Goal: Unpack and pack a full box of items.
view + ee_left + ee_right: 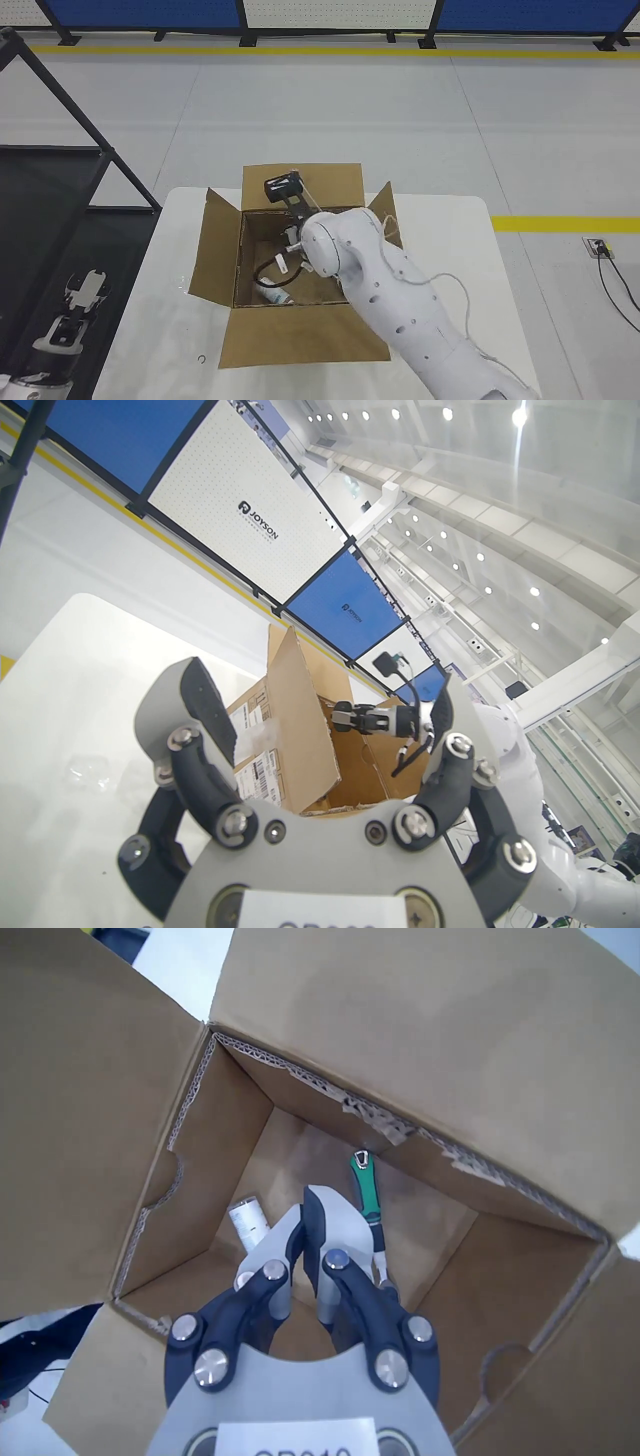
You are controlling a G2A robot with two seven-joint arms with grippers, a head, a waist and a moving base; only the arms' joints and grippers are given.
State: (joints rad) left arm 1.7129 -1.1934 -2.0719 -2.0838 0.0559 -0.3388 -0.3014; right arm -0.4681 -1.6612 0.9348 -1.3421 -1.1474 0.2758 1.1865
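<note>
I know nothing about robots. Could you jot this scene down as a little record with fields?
Container: cardboard box, flaps open, on the white table
Inside: green-handled tool; white cylinder
Right gripper: shut, nothing visible in it, pointing into the box from above
Left gripper: open, empty, apart from the box

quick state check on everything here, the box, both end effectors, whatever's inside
cardboard box, open, all four flaps folded out
left end effector, open, empty, off to the side of the box
right end effector, shut, holding nothing, pointed down into the box
green-handled tool, lying on the box floor
white bottle, lying on the box floor
</note>
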